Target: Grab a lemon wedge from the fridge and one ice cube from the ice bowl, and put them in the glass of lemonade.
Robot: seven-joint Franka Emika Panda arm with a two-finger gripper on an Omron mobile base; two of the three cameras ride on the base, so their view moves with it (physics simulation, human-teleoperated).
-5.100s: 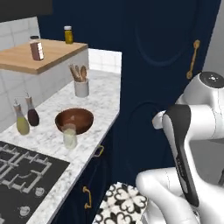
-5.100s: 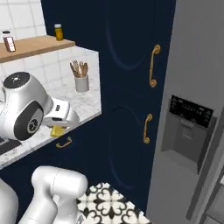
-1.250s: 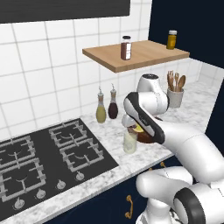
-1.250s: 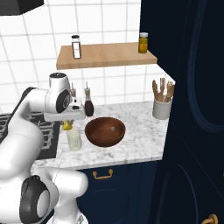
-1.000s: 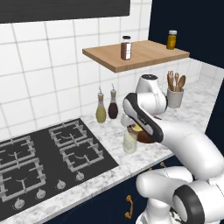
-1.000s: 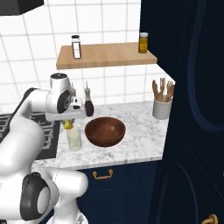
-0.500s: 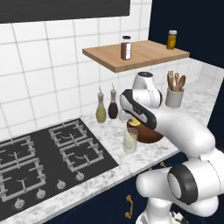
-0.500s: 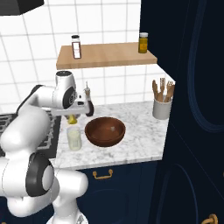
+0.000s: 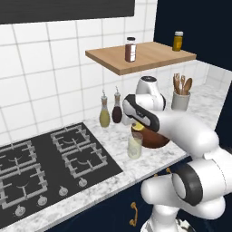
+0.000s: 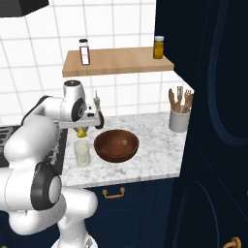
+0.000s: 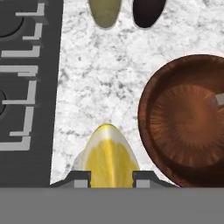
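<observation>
Since a second ago the gripper [image 10: 82, 130] has edged over the glass of lemonade [image 10: 82, 153], jaws clamped on the lemon wedge [image 11: 109, 158]; dropping it and fetching ice from the ice bowl [image 10: 116, 145] remain

The lemon wedge [image 11: 109, 155], bright yellow with its pale rind edge up, sits pinched in the hand [image 11: 111, 178] directly above the glass of lemonade [image 10: 82, 152]. That clear tumbler stands upright on the counter [image 10: 155, 150], just at 9 o'clock of the reddish-brown ice bowl [image 10: 116, 145].
</observation>
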